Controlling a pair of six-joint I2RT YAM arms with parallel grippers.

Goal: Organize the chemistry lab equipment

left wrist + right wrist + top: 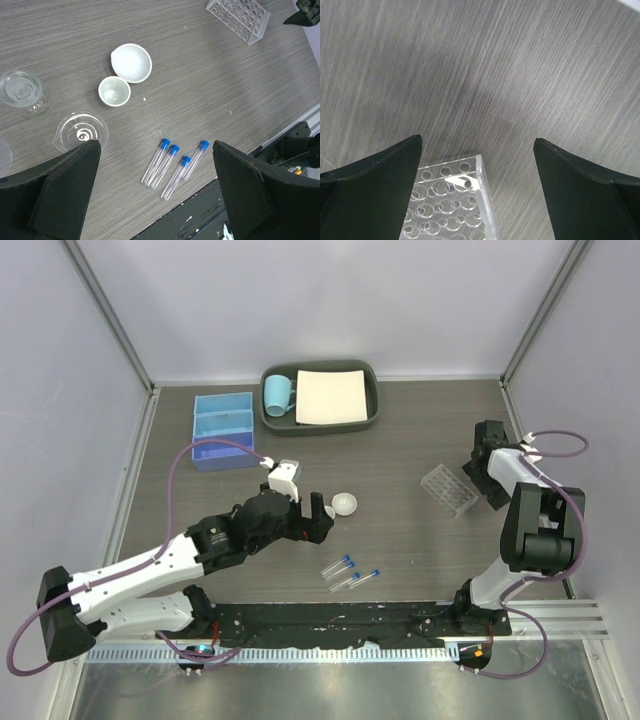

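**Both claws wide apart, nothing held; equipment scattered on counter**

Left claw [155,147]: fingers spread wide, empty, above the middle of the counter [400,430]. Seen below it from the wrist view:
- four thin clear tubes [172,165], blue caps, lying flat, roughly parallel, close together near the front edge
- larger white dish [131,62] and smaller white dish [114,91], rim to rim, upright
- small clear bottle [24,92] and clear spouted cup [81,132], both standing to the left of the dishes, near each other

Right claw [478,141]: fingers also spread wide, empty, on the right side of the counter. The clear plastic tube rack [450,200] sits on the counter there; one corner shows between the fingers, with neither finger touching it. No tubes are in its holes.

Blue three-compartment box [222,430]: far left of the counter, well apart from tubes and rack.

Just right of the box, at the back: dark grey tray [372,375] holding a light-blue mug [278,393] and a white sheet [332,397].
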